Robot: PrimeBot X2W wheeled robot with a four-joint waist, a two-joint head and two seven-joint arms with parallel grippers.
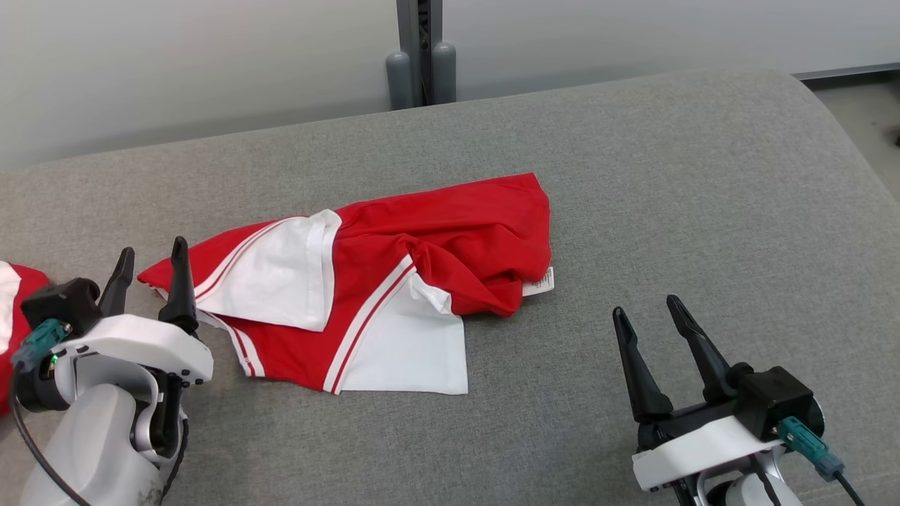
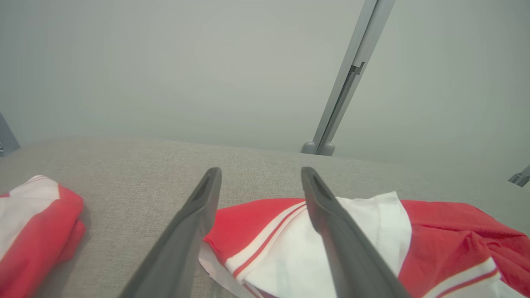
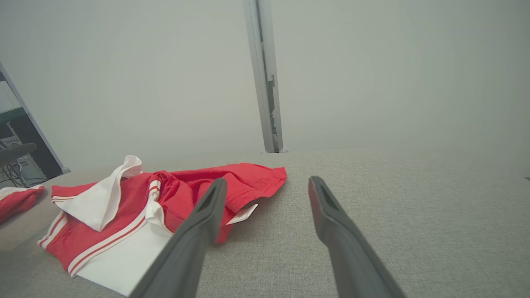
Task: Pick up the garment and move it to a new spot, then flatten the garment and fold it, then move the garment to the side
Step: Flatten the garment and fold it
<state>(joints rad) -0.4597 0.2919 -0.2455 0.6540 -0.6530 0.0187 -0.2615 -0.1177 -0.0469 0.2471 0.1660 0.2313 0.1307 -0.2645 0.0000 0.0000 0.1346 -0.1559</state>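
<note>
A red and white garment (image 1: 373, 281) lies rumpled on the grey padded surface (image 1: 633, 211), its white label sticking out at the right edge. The same garment (image 2: 364, 240) fills the lower right of the left wrist view, and in the right wrist view the garment (image 3: 136, 211) sits at the lower left. My left gripper (image 1: 151, 256) is open at the garment's left corner, one finger over the red edge, holding nothing. My right gripper (image 1: 647, 309) stands open over bare surface, to the right of the garment and apart from it.
A second red and white folded cloth (image 1: 10, 309) lies at the far left edge, also seen as a folded cloth (image 2: 33, 231) in the left wrist view. A grey post (image 1: 422, 49) stands behind the surface against a pale wall. Bare surface spreads to the right.
</note>
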